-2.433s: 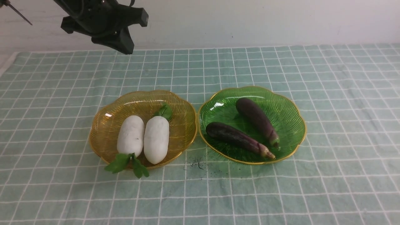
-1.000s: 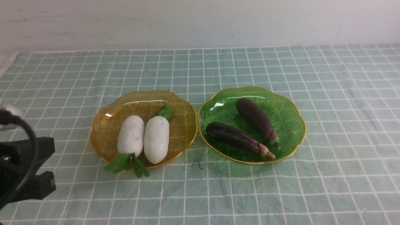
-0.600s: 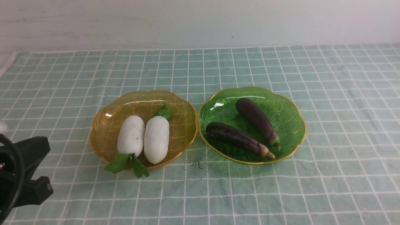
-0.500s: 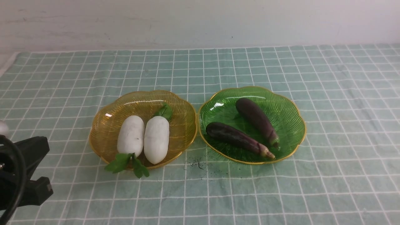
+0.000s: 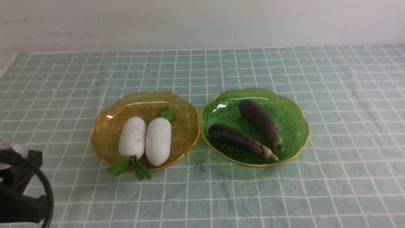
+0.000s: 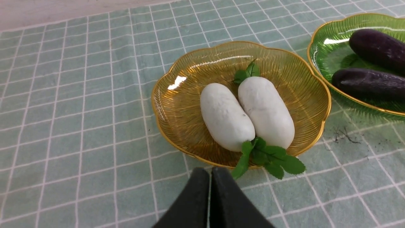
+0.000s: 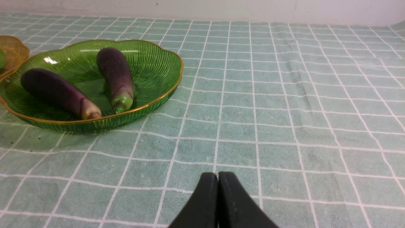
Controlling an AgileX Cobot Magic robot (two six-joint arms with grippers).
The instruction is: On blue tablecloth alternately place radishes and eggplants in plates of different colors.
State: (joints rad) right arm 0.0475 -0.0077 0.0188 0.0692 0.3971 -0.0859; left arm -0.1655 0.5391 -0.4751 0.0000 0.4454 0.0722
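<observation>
Two radishes [image 5: 145, 139] are seen in the amber plate [image 5: 104, 126] at 9 o'clock, two eggplants [image 5: 250, 129] in the green plate [image 5: 294, 117] at 3; both grippers [image 6: 209, 177] [image 7: 217, 182] are pressed together, empty; overhanging leaves could be snagged.

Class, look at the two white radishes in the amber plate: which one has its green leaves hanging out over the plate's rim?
The left white radish: its leaves spill over the amber plate's near rim; the right radish's stay inside.

- Two radishes [image 5: 132, 137] [image 5: 158, 141], white with green leaves
- Two eggplants [image 5: 239, 139] [image 5: 260, 121], dark purple
- Two plates: one amber-yellow plate [image 5: 180, 104], one green plate [image 5: 292, 120]
- One blue tablecloth [image 5: 332, 177]
</observation>
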